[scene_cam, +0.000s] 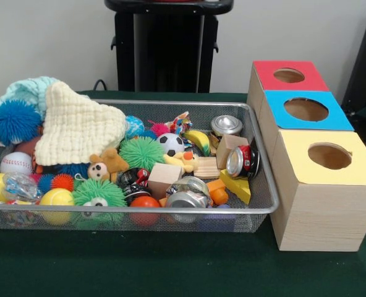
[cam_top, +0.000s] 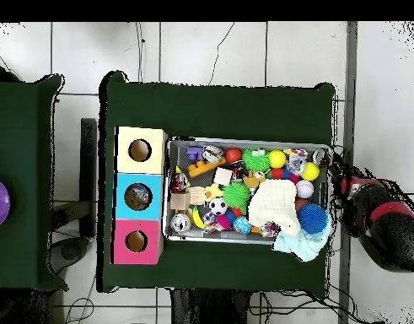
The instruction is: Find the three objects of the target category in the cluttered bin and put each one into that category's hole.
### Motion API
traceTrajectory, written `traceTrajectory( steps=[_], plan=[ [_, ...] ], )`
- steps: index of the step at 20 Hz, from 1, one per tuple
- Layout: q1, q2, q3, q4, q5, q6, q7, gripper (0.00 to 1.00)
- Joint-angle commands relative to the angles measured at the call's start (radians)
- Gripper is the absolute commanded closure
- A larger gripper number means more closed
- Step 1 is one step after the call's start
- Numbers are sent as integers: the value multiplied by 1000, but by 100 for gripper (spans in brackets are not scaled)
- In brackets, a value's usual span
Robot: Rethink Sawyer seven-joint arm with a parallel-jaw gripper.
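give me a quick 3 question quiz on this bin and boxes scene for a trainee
1. True or false: in the front view, the blue-topped box stands between the red-topped box and the yellow-topped box.
2. Multiple choice: what covers the far left part of the wire mesh bin in the front view? A) a cream knitted cloth B) a metal lid C) a sheet of paper
3. Fill in: in the front view, the small football lies right beside a spiky ball coloured ____.

Key
1. True
2. A
3. green
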Motion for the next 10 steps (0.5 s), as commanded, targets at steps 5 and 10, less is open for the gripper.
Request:
traceTrajectory(
  steps=[5,10],
  plan=[
    [-8,102,163,87,-86,77,-342,0],
    [40,50,125,147,-127,-25,-152,0]
  ],
)
